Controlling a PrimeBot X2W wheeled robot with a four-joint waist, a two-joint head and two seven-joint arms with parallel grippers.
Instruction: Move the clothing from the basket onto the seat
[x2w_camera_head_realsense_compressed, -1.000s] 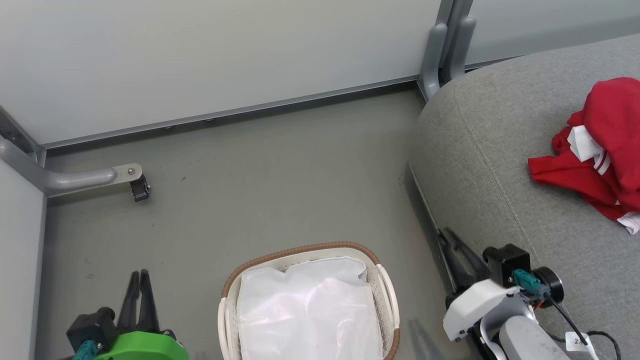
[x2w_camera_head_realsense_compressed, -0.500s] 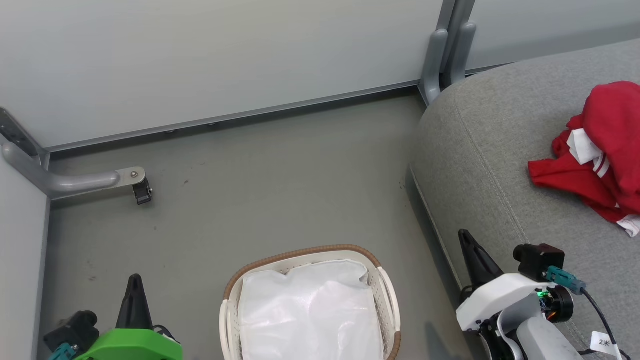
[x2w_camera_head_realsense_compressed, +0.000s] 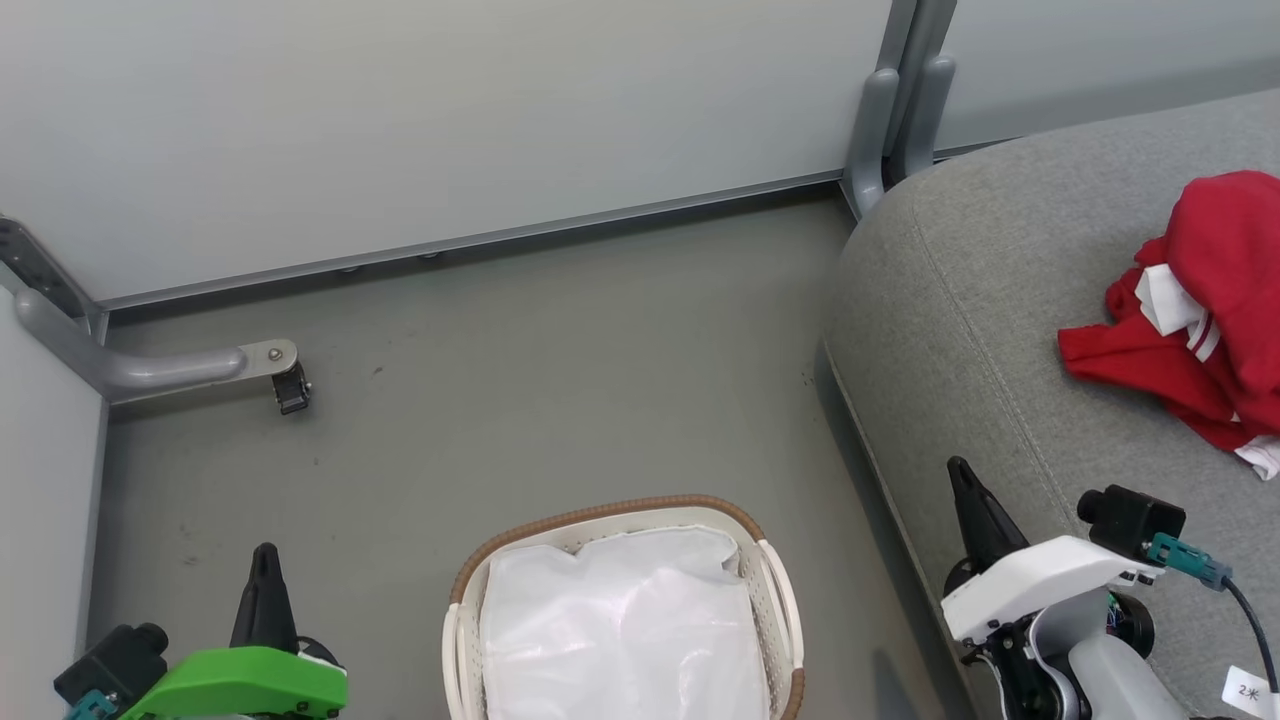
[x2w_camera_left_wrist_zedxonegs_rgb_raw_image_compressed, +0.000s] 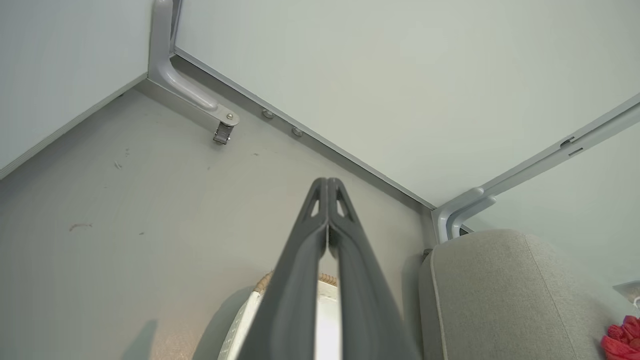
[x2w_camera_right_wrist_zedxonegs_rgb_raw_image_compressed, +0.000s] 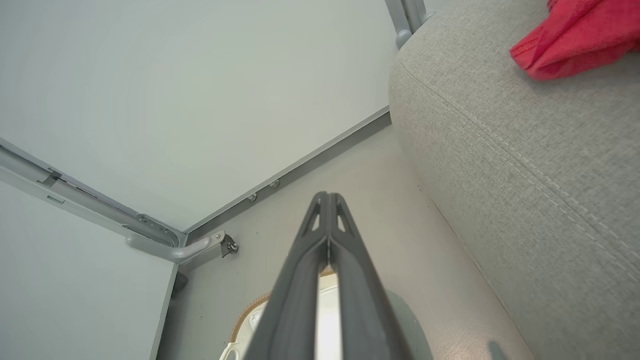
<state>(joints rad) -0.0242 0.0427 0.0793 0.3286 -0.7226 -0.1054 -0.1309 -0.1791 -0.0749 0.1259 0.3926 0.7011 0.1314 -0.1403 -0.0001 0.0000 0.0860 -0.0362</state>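
Note:
The red clothing (x2w_camera_head_realsense_compressed: 1205, 320) with white trim lies crumpled on the grey seat (x2w_camera_head_realsense_compressed: 1010, 330) at the right; a corner of the clothing (x2w_camera_right_wrist_zedxonegs_rgb_raw_image_compressed: 575, 37) also lies on the seat (x2w_camera_right_wrist_zedxonegs_rgb_raw_image_compressed: 525, 160) in the right wrist view. The cream basket (x2w_camera_head_realsense_compressed: 775, 590) with a brown rim stands on the floor at bottom centre and holds a glossy white plastic sheet (x2w_camera_head_realsense_compressed: 620, 630). My left gripper (x2w_camera_head_realsense_compressed: 265, 560) is shut and empty at lower left, left of the basket. My right gripper (x2w_camera_head_realsense_compressed: 962, 475) is shut and empty at lower right, beside the seat's edge. Both wrist views show touching fingertips (x2w_camera_left_wrist_zedxonegs_rgb_raw_image_compressed: 327, 185) (x2w_camera_right_wrist_zedxonegs_rgb_raw_image_compressed: 327, 197).
Pale partition walls close the back and left. A grey metal foot with a small caster (x2w_camera_head_realsense_compressed: 290, 385) sticks out over the floor at left. Grey posts (x2w_camera_head_realsense_compressed: 900, 110) stand at the seat's far corner. Bare grey floor (x2w_camera_head_realsense_compressed: 560, 380) lies between walls, basket and seat.
The right arm has stayed about where it was beside the seat edge, its gripper now shut. The left arm has kept about the same height. The camera shifted slightly; clothing and basket stay put.

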